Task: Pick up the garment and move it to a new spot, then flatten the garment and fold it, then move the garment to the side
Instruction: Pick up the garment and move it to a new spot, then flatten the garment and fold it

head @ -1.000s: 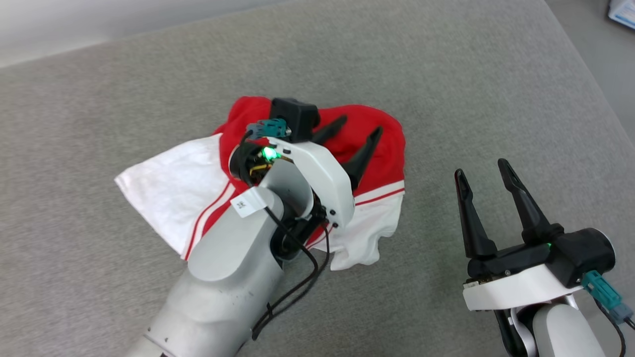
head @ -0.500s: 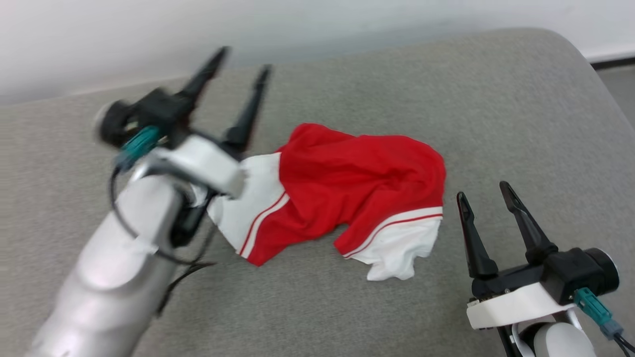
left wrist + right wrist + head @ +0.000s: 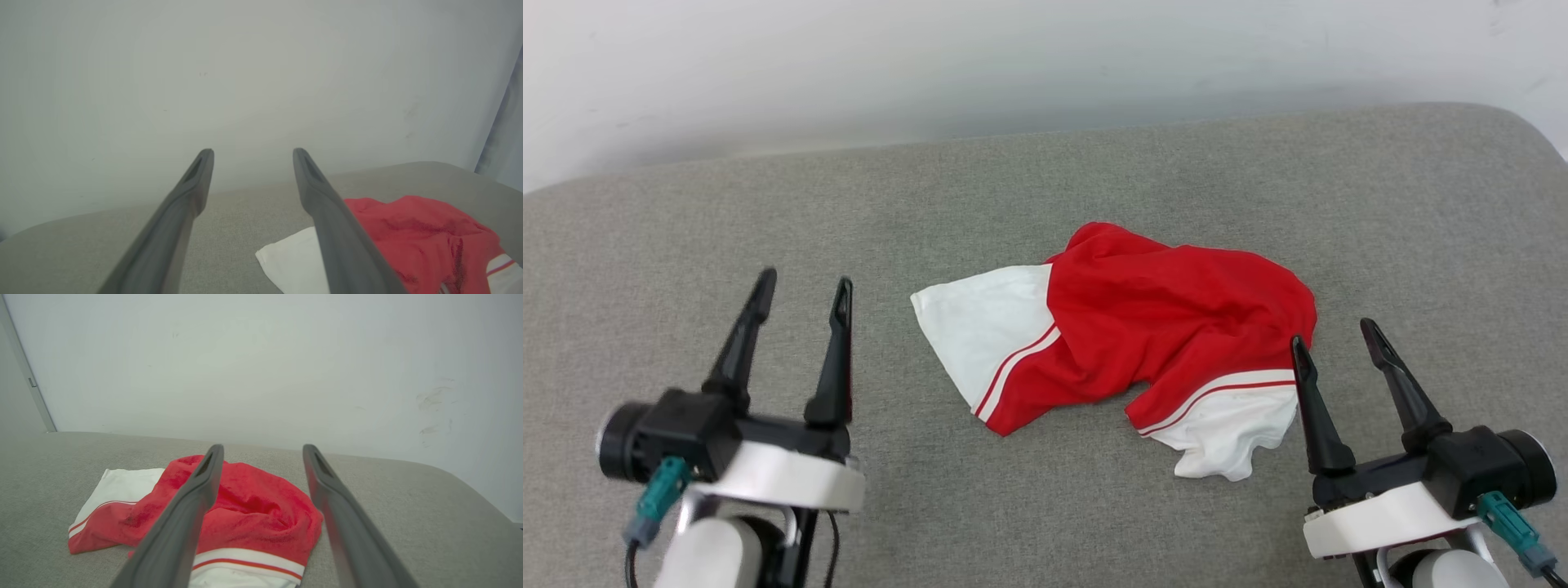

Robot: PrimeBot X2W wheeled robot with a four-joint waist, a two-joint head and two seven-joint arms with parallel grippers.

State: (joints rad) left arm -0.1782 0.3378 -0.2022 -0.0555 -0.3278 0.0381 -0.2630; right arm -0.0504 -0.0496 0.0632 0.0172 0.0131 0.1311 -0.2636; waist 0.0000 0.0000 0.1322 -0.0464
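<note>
One garment (image 3: pixel 1160 327), red with white sleeves, is lying in a crumpled heap on the grey padded bench (image 3: pixel 1045 188), in the gap between the robot's two claws. It's much closer to the right claw (image 3: pixel 1330 333) than to the left claw (image 3: pixel 805 278).

One white sleeve (image 3: pixel 980 335) spreads out flat toward the left claw, with red-and-white striped trim (image 3: pixel 1017 367) where it meets the red body. It lies off to that claw's right, well apart from its fingers. The other white sleeve (image 3: pixel 1233 429) is rumpled and sits just beside the right claw's inner finger. From the head camera that fingertip overlaps the red edge of the shirt, but you can't really tell if it's touching the cloth or just hanging over it. In the right wrist view the red bunch sits under and between that claw's fingers.

Both claws are spread wide with nothing in them, fingers pointing away from the robot toward the pale wall (image 3: pixel 1013 65) behind the bench. The left one points mostly at the wall over bare bench, with the shirt off by its right finger.
</note>
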